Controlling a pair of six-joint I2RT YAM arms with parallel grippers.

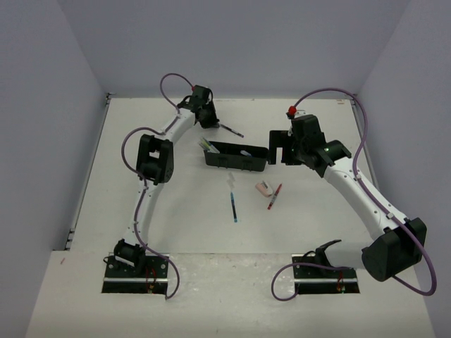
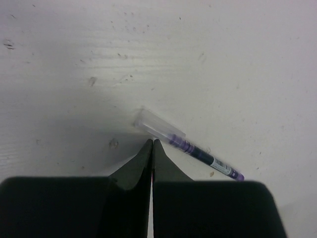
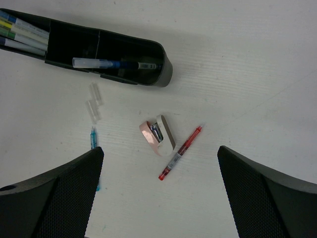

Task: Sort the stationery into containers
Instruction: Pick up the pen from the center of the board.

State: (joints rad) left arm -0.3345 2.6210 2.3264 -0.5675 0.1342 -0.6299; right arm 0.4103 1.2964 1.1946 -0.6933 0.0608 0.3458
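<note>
Left hand pressed together beside slim purple pen, clear cap; right hand apart, near small pinkish stapler.

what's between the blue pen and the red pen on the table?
The stapler, nearer the red pen; the rest toward the blue pen is bare. Clearest in the right wrist view.
</note>
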